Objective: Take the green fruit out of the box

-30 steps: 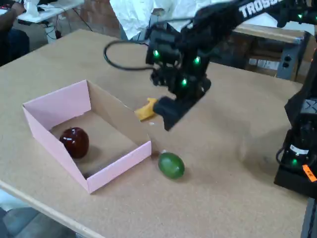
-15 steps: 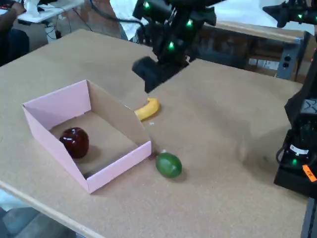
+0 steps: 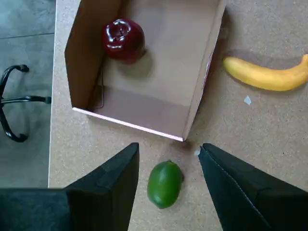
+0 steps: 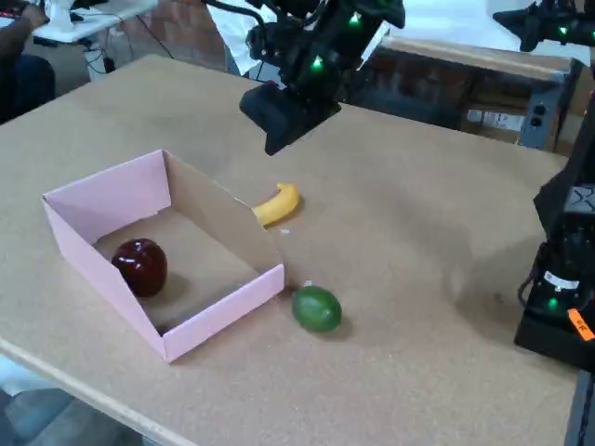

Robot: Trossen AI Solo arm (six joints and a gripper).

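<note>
Fruit out, arm hovering

We are holding the gripper (image 4: 279, 116) high above the desk (image 4: 418, 232), jaws apart and empty; the green fruit (image 4: 317, 308) is lying on the desk just beside the box (image 4: 112, 200), so the task looks done.

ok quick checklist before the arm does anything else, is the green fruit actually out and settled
1. Green fruit outside the box: ok, it lies on the table just past the box's near corner.
2. Fruit free of the claw: ok, the jaws are open and raised well above the table in the fixed view.
3. Fruit touching the box wall: no, but it sits very close.
4. Red apple inside the box: ok.
5. Banana outside the box: ok, on the table beside the far wall.
6. Fruit safe from table edge: ok, well inboard.
</note>
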